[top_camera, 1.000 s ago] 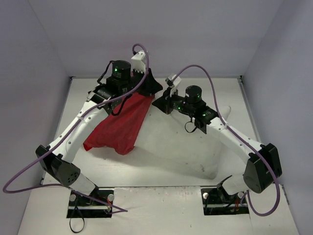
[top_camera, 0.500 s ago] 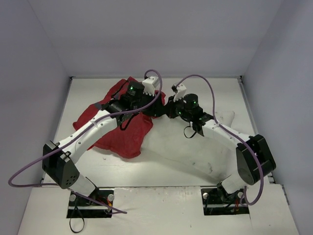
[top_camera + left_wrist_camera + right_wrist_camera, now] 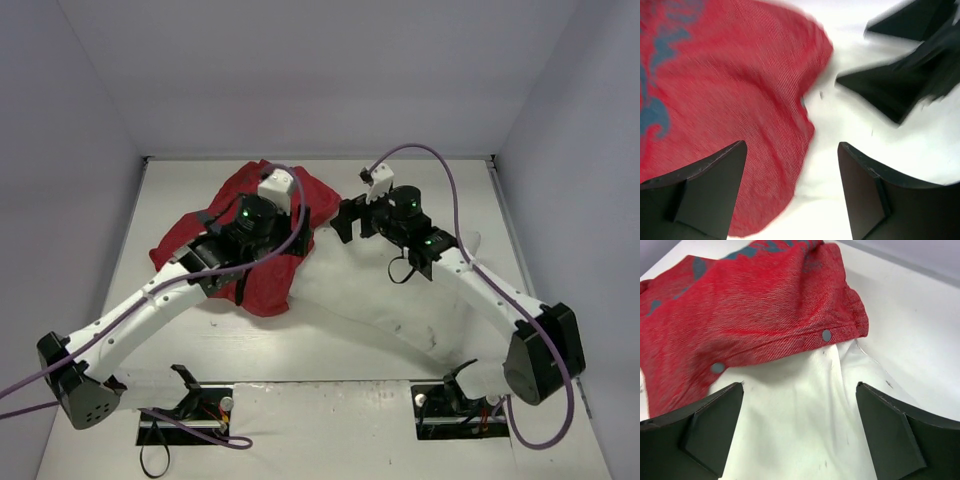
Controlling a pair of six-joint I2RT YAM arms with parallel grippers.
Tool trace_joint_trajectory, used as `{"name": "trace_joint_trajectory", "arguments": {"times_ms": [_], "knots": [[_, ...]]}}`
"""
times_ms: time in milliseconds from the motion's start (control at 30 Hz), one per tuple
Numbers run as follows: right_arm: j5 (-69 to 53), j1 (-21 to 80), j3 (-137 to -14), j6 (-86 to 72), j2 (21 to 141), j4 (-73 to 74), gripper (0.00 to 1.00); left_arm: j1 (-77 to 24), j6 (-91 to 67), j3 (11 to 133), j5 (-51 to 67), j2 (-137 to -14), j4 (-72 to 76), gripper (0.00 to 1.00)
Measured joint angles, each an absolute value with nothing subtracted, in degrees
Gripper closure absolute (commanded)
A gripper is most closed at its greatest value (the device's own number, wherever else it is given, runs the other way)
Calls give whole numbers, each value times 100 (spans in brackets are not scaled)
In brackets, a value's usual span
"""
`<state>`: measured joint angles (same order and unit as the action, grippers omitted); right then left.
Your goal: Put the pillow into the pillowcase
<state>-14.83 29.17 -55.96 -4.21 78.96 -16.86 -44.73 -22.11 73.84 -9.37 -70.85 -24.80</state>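
The red pillowcase lies crumpled at the back left of the table, dull side with bluish patches up. Its snap-buttoned hem drapes over one end of the white pillow, which stretches toward the right front. My left gripper hovers open over the pillowcase's right edge with nothing between its fingers. Facing it, my right gripper stands open just above the bare pillow, a little short of the hem. In the left wrist view the right gripper's black fingers blur at upper right.
Grey walls close in the white table at the left, back and right. Purple cables loop above both wrists. The two arm bases sit at the near edge. The pillow's far corner pokes out behind the right forearm.
Both grippers have opened and let the pillowcase go. It hung lifted from the left gripper; now it lies spread on the table and over the pillow's end. The left arm has dropped lower.
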Motion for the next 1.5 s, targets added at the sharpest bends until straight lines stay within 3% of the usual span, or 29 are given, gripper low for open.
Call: {"name": "trace_joint_trajectory", "arguments": {"times_ms": [167,433,467,500,533,567,600,633,667,700,867,1067,1233,1300,1333,1400,1433,1467,1500], "knots": [[-1824,2917,-5590,-25,7266,-1120,8,-4987,-2333,6744,-1339,-7345,-2582,31],[-2126,3124,-4945,207,6879,-644,7,-5009,-2471,6451,-2119,-7612,-2775,32],[-2126,3142,-4871,224,6890,-609,11,-5009,-2475,6451,-2204,-7627,-2775,36],[-2123,3170,-4810,255,6901,-591,15,-5009,-2482,6451,-2276,-7644,-2775,53],[-2115,3188,-4779,270,6925,-580,19,-5009,-2521,6451,-2322,-7669,-2773,61],[-2106,3192,-4766,294,6967,-580,30,-5009,-2517,6451,-2370,-7688,-2775,71],[-2099,3194,-4766,322,7015,-600,39,-5009,-2530,6449,-2397,-7725,-2775,92],[-2082,3199,-4766,333,7081,-635,51,-5009,-2519,6449,-2394,-7754,-2777,98],[-2073,3212,-4766,340,7164,-663,83,-5009,-2497,6449,-2377,-7773,-2786,100],[-2051,3216,-4768,364,7253,-701,99,-5009,-2484,6449,-2346,-7791,-2792,100],[-2036,3345,-5002,239,7817,-788,100,-5028,-2480,6626,-1712,-7789,-3094,100],[-1673,3581,-6062,-19,8423,-602,100,-5419,-2762,8025,-663,-7627,-3371,100],[-1428,3874,-6187,-364,8656,-735,100,-5251,-3271,7190,-510,-7002,-3262,100],[-1409,3962,-6136,-499,8707,-886,100,-5177,-3441,6836,-652,-6930,-3336,83],[-1400,3994,-6101,-552,8711,-958,100,-5146,-3498,6700,-707,-6925,-3345,63],[-1402,4034,-6062,-609,8713,-1050,95,-5076,-3669,6455,-864,-6917,-3424,43],[-1400,4040,-6060,-620,8713,-1076,85,-5039,-3723,6388,-967,-6904,-3487,35],[-1402,4038,-6060,-626,8709,-1094,62,-5002,-3769,6379,-1074,-6886,-3573,32],[-1400,4029,-6060,-633,8696,-1096,52,-4976,-3813,6381,-1181,-6851,-3603,31]]}}
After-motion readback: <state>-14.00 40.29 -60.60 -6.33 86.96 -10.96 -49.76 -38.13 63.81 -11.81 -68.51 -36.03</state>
